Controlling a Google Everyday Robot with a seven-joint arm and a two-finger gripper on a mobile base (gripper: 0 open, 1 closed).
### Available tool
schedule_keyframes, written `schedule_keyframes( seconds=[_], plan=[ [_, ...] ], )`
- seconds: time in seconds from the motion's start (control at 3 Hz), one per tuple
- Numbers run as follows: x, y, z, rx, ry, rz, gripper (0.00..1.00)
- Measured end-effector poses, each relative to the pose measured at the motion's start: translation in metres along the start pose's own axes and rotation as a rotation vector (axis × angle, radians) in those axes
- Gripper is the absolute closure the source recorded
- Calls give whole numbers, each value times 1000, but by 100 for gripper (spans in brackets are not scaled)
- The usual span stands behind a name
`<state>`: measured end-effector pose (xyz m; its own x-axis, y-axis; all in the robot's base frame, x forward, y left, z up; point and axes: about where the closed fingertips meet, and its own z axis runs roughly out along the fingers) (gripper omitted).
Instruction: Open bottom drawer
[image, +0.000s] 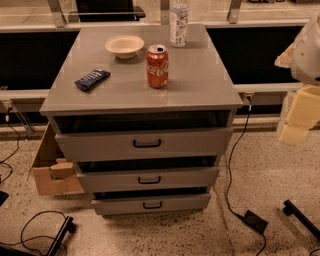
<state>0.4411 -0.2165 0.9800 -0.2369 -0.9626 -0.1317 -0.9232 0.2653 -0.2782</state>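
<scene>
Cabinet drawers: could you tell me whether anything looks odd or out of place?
Dark gaps show above all three fronts, including the bottom drawer, as if ajar. The gripper hangs right of the cabinet.

Cola can (157, 66), bowl (124, 46), bottle (179, 22), dark packet (92, 79) on cabinet top (200, 75); cardboard box (50, 172) left

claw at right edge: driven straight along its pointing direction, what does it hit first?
Claw hangs right of the cabinet, pointing down: likely the floor first, not the bottom drawer. Depth unclear.
</scene>
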Motion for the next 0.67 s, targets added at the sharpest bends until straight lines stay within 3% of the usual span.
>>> schedule_keyframes(
  seconds=[0.33, 0.67],
  plan=[
    [20, -2, 34, 30, 148, 45, 0],
    [60, 0, 96, 48, 284, 97, 0]
  ],
)
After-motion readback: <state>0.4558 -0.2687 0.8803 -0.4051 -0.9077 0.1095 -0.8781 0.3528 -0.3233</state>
